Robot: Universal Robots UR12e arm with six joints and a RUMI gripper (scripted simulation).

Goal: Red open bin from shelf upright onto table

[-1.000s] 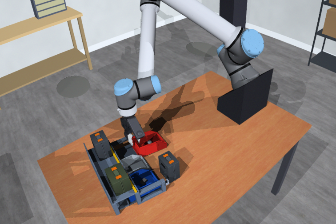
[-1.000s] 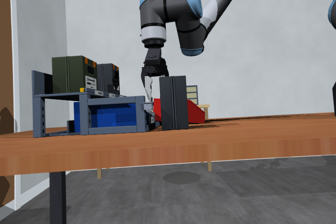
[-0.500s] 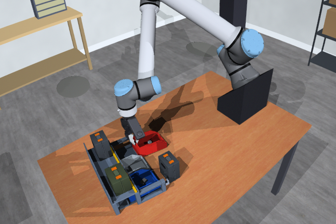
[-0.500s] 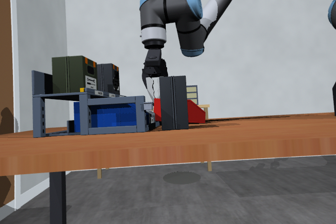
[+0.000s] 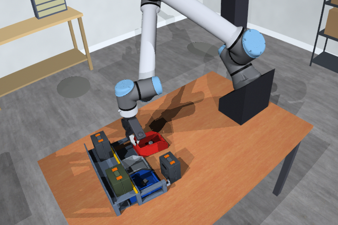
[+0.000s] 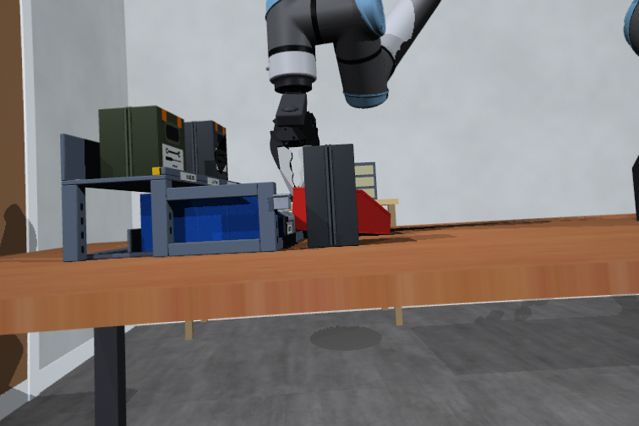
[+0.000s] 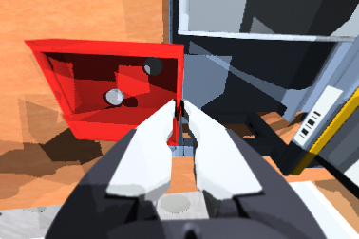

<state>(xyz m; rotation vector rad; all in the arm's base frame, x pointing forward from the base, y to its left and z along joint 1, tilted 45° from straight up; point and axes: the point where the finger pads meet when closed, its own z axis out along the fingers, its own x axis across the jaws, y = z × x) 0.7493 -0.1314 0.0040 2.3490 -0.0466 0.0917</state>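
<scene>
The red bin [image 5: 149, 150] [image 6: 373, 215] [image 7: 109, 46] looks upright on the table [image 5: 218, 156], just in front of the shelf [image 5: 139, 199] [image 6: 160, 219]. Two small round parts show inside it in the wrist view, a light one [image 7: 114, 97] and a dark one [image 7: 153, 66]. My gripper [image 5: 135, 143] [image 6: 293, 185] [image 7: 179, 101] points down at the bin's back wall, on the shelf side. Its fingertips are nearly together, shut on the top of that thin wall. The bin's lower part is partly hidden in the exterior view.
A dark case [image 5: 170, 168] [image 6: 330, 193] stands on the table near the bin. A grey bin [image 5: 136, 162] and a blue bin [image 5: 139, 177] sit in the shelf's lower level. A green case [image 5: 120, 185] and another dark case [image 5: 102, 149] stand on top. A black panel [image 5: 246, 103] stands near the arm's base.
</scene>
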